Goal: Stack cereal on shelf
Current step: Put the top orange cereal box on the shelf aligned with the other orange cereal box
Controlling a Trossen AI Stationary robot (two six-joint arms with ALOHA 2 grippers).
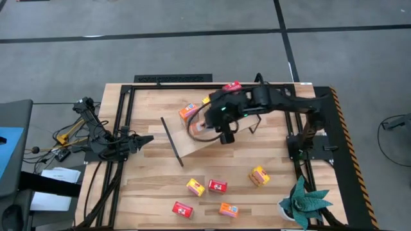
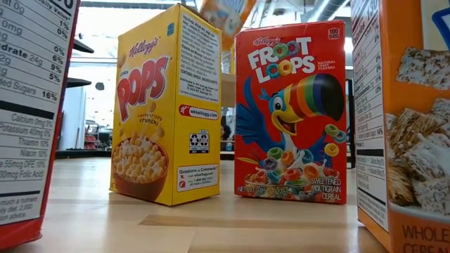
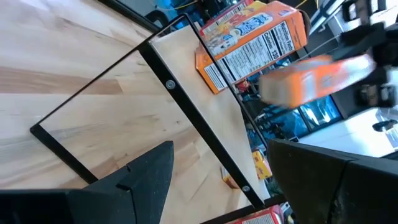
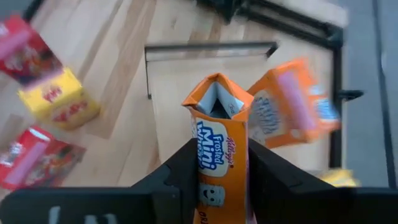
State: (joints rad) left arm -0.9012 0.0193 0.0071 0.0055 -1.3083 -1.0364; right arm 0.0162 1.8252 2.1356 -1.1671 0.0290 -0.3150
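While clamped between the right gripper's two dark fingers, stands on end over the shelf: an orange Frosted Mini-Wheats box, long axis running straight out from the wrist, torn-open top flap pointing away toward the board; stands beside it, upright on the same light-wood board, a second orange cereal box; marks the shelf's near end, slanting across the tabletop, a thin black rod frame; scattered well apart nearer the table's front: yellow Corn Pops box, red Froot Loops box, another yellow box, a red box, an orange box; sits at the far rail another red box; occupies the front right corner a green plant; reaches in from the right rail, elbow bent, wrist above the shelf, the right arm; waits at the table's left edge, fingers spread and holding nothing, pointed toward the shelf, the left gripper.
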